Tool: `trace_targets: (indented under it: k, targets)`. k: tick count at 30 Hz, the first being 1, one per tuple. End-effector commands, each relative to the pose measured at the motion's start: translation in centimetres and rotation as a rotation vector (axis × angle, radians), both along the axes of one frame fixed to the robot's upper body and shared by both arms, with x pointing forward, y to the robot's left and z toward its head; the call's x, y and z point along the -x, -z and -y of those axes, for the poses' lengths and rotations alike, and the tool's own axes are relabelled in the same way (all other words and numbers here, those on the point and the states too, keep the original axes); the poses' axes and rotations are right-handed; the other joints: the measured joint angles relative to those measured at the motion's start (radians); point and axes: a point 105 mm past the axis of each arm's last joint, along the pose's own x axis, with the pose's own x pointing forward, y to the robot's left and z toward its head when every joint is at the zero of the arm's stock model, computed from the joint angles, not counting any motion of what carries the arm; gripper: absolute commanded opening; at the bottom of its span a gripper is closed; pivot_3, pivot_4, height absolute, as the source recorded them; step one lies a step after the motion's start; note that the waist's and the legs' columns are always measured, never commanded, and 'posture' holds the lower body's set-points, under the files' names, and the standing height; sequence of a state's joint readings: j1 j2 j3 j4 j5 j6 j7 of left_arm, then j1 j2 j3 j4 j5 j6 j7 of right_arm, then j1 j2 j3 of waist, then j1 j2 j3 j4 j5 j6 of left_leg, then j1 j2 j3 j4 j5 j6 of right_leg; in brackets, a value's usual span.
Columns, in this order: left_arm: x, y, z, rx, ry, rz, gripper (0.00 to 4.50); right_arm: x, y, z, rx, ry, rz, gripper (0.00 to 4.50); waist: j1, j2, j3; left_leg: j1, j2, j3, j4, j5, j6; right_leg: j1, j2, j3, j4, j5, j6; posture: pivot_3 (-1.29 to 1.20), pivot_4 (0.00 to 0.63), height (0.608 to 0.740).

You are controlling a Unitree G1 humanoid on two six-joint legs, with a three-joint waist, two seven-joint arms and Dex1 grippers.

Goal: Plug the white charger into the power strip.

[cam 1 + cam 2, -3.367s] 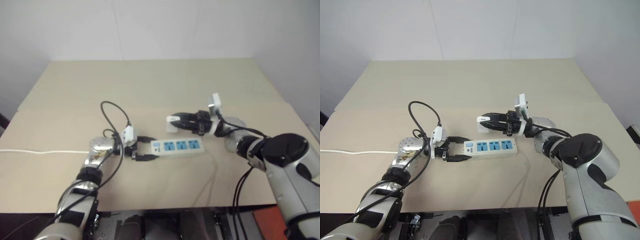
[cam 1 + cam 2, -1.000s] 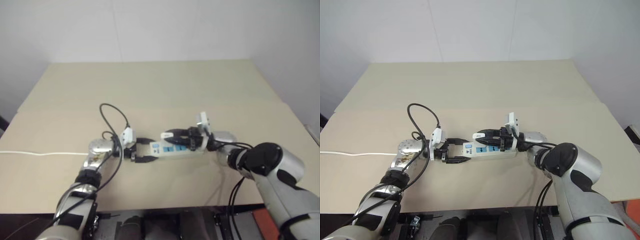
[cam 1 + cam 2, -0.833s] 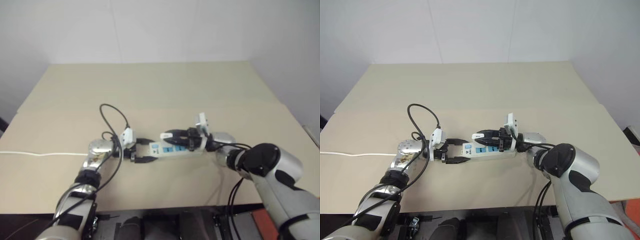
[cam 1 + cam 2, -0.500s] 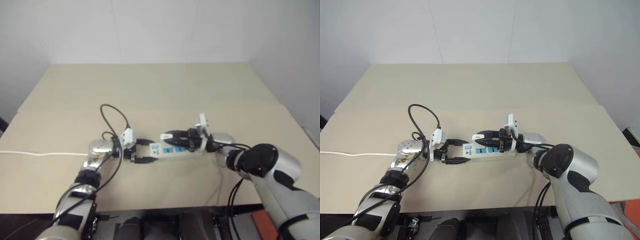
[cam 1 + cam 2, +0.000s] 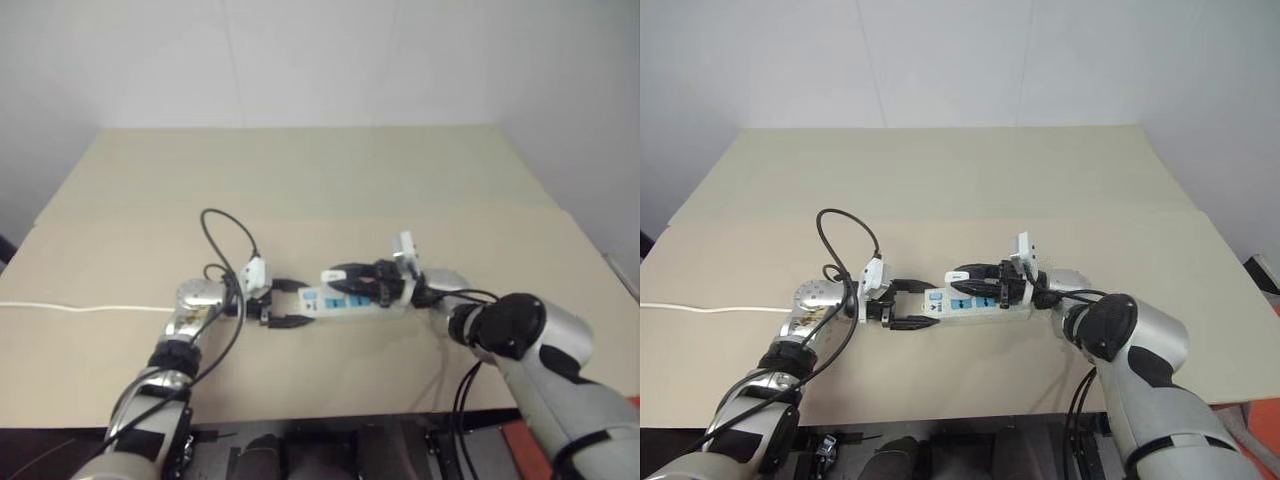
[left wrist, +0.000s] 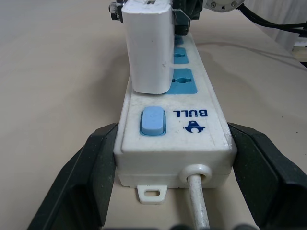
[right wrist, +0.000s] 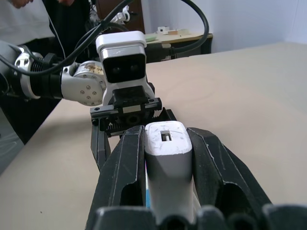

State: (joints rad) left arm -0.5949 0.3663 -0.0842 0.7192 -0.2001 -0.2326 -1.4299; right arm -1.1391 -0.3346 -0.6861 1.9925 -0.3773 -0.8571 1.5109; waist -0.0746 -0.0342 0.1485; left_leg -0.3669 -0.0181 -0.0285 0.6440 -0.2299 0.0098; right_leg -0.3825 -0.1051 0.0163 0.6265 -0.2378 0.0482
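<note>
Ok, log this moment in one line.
right gripper: holds white charger on power strip | left gripper: braces switch end

We are looking at a broad beige table (image 5: pixel 940 170) that is filling most of the head views, its far edge running up against a plain white wall (image 5: pixel 940 60). A faint seam is crossing the tabletop from side to side. Beyond the table, in the right wrist view, a person in a white top (image 7: pixel 21 21) is standing at the edge, beside a dark panel (image 7: pixel 117 21). Farther back there, a small desk (image 7: pixel 184 38) is carrying a few small items that are too small for us to tell apart.
</note>
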Motion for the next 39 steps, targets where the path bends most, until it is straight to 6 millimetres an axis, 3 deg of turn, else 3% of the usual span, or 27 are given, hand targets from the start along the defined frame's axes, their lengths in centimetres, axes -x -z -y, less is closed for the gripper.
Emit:
trace_targets:
  k: [1, 7, 16, 19, 28, 32, 38, 39]
  targets:
    - [0.0, -0.9, 0.0, 0.013, 0.014, 0.029, 3.22, 3.3, 4.7, -0.1, 0.131, -0.146, -0.136, 1.11, -0.001, -0.001, -0.003, 0.000, 0.000, 0.000, 0.000, 0.000, 0.000, 0.000, 0.000, 0.000, 0.000, 0.000, 0.000, 0.00, 0.150, 0.740]
    - [0.1, -1.0, 0.3, 0.018, 0.017, 0.030, 3.22, 3.0, 5.7, -0.3, 0.170, -0.163, -0.165, 1.11, -0.002, 0.000, -0.008, 0.004, 0.001, 0.000, 0.000, -0.001, -0.001, 0.003, 0.001, 0.001, 0.001, 0.000, 0.000, 0.00, 0.150, 0.740]
    - [0.2, -0.9, 0.3, 0.023, 0.011, 0.024, 3.22, 2.2, 6.8, 0.0, 0.197, -0.116, -0.196, 1.11, -0.001, 0.002, -0.013, 0.030, 0.009, -0.003, -0.001, -0.006, -0.004, 0.028, 0.008, 0.002, -0.001, -0.003, -0.001, 0.00, 0.150, 0.740]
    - [0.2, -1.0, 0.3, 0.025, 0.008, 0.024, 3.22, 2.3, 6.8, 0.0, 0.186, -0.091, -0.179, 1.11, 0.004, 0.003, -0.018, 0.031, 0.015, -0.002, -0.001, -0.007, -0.005, 0.029, 0.013, 0.001, -0.001, -0.007, 0.004, 0.00, 0.150, 0.740]
    - [0.1, -1.0, 0.3, 0.026, 0.010, 0.024, 3.22, 3.9, 5.8, 0.5, 0.195, -0.077, -0.177, 1.11, 0.032, 0.007, -0.017, 0.022, 0.016, -0.001, -0.001, -0.008, -0.006, 0.017, 0.014, 0.001, 0.001, -0.005, -0.007, 0.00, 0.150, 0.740]
    - [0.1, -1.0, 0.4, 0.028, 0.010, 0.026, 3.22, 3.6, 5.2, 0.5, 0.180, -0.022, -0.153, 2.35, 0.038, 0.008, -0.016, 0.013, 0.016, -0.001, -0.001, -0.008, -0.005, 0.010, 0.015, 0.000, 0.001, -0.005, -0.007, 0.00, 0.150, 0.740]
    - [0.1, -1.0, 0.5, 0.028, 0.009, 0.024, 3.22, 3.6, 4.6, 0.5, 0.163, -0.012, -0.130, 4.40, 0.037, 0.007, -0.015, 0.013, 0.015, -0.001, 0.000, -0.008, -0.005, 0.009, 0.015, 0.001, 0.001, -0.005, -0.007, 0.00, 0.150, 0.740]
    - [0.1, -0.9, 0.5, 0.029, 0.008, 0.024, 3.22, 3.5, 4.5, 0.5, 0.161, -0.005, -0.128, 4.40, 0.037, 0.007, -0.015, 0.013, 0.015, 0.000, 0.000, -0.008, -0.005, 0.009, 0.015, 0.001, 0.001, -0.006, -0.007, 0.00, 0.150, 0.740]
